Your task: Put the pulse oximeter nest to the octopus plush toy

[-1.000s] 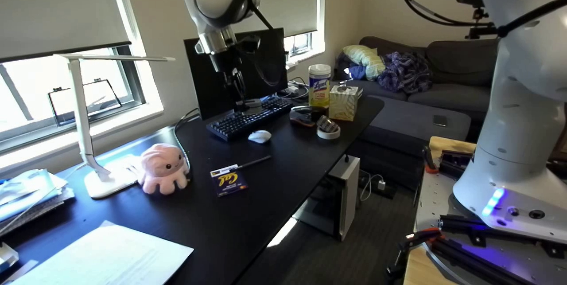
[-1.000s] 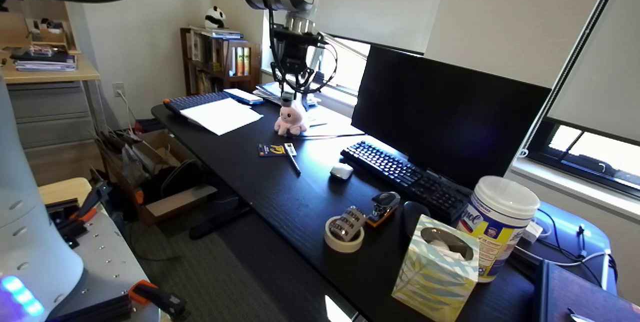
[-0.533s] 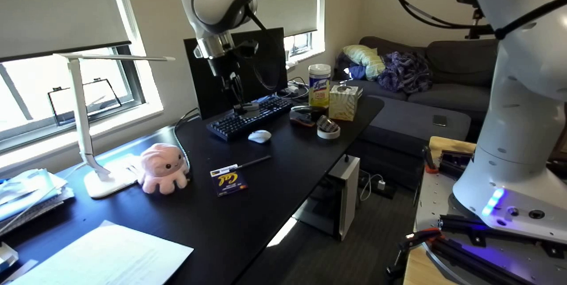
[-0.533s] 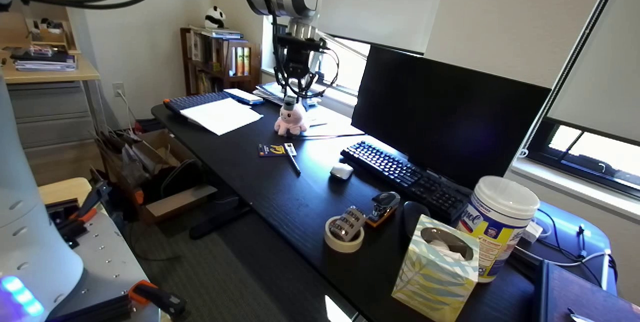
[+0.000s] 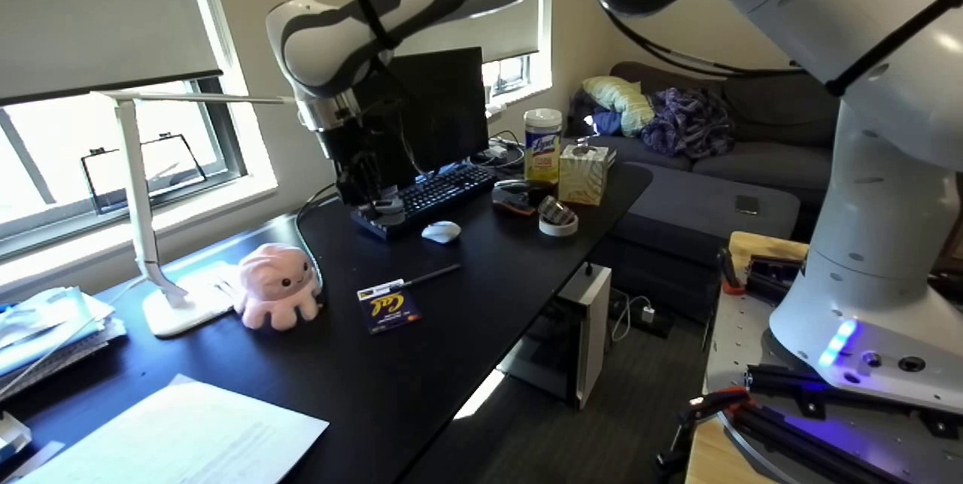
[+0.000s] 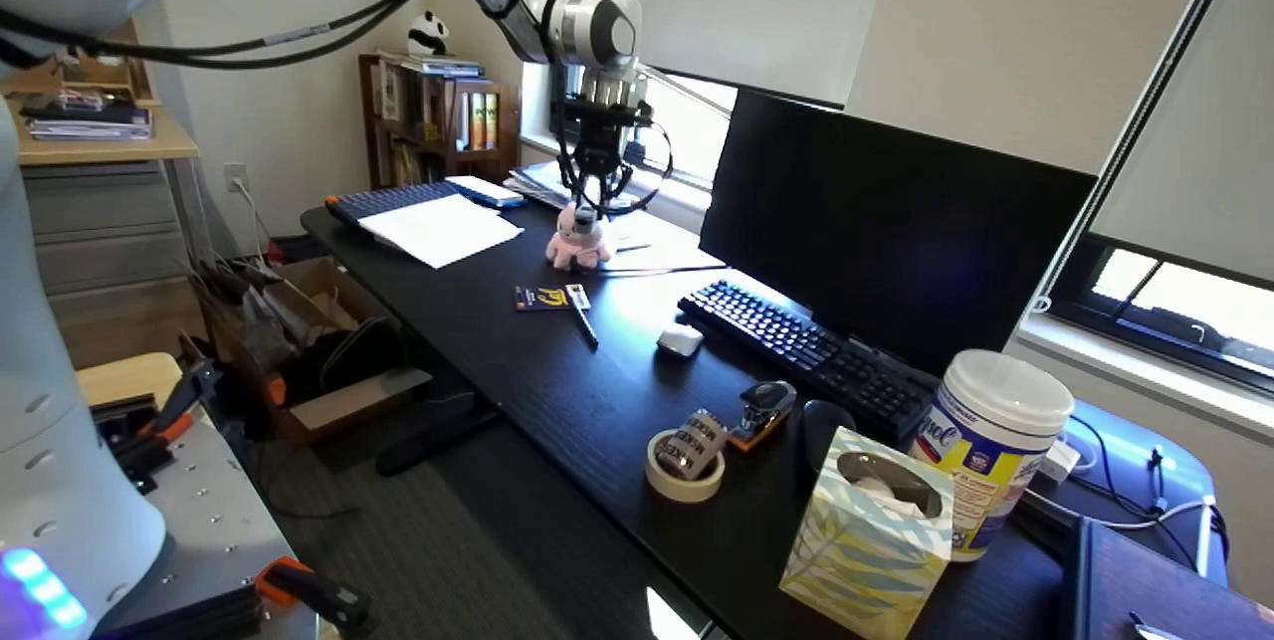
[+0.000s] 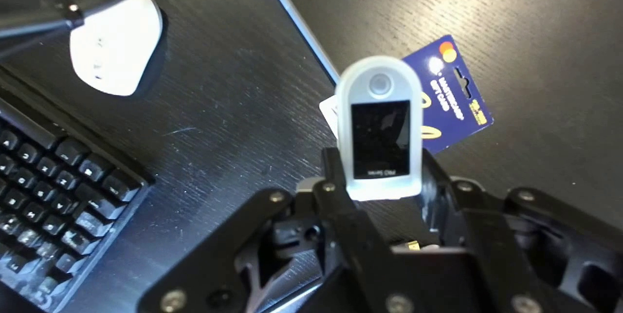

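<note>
Here: tissue in box; tool gripping oximeter.

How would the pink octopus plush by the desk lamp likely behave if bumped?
The octopus plush looks padded and fuzzy, so it would probably squash under pressure. Its stubby tentacles form a broad base, so it may slide before tipping.

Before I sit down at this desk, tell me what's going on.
A robot arm holds the pulse oximeter in its gripper, in the air above the black desk. The octopus plush toy sits on the desk by the white lamp. The pulse oximeter is not yet set down beside the toy.
</note>
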You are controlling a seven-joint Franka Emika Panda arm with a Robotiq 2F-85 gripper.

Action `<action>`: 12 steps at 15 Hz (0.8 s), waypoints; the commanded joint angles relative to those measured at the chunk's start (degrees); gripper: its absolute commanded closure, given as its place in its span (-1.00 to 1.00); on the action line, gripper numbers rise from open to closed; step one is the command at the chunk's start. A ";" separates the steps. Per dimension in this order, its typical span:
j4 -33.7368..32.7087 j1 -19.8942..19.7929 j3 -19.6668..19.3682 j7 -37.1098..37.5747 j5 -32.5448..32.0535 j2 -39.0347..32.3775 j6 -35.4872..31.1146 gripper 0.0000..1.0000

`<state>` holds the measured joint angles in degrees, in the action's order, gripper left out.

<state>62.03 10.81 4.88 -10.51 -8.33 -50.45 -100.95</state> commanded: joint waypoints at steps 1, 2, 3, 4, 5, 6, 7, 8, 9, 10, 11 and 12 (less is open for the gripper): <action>-13.48 1.75 -0.90 4.27 0.47 -10.82 1.51 0.73; -16.16 1.98 -1.10 4.48 0.34 -13.21 1.18 0.73; -18.70 2.24 -0.95 3.87 0.37 -15.37 0.36 0.73; -20.69 2.53 -1.08 3.71 0.34 -16.78 0.28 0.73; -12.76 1.72 -0.52 3.11 0.00 -12.03 -0.53 0.23; -14.83 1.91 -0.56 3.11 0.00 -13.70 -0.57 0.23; -16.31 2.07 -0.62 3.11 0.00 -14.81 -0.57 0.23; -17.21 2.15 -0.63 3.11 0.00 -15.39 -0.57 0.23; -17.71 2.17 -0.64 3.11 0.00 -15.60 -0.57 0.73; -18.11 2.75 -1.04 3.79 -0.53 -16.03 -1.31 0.73; -18.62 1.80 -0.29 4.68 0.88 -17.16 -4.85 0.73; -18.65 1.44 -0.31 5.62 1.33 -17.61 -6.38 0.73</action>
<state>44.36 12.98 4.25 -7.24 -8.23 -66.25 -102.76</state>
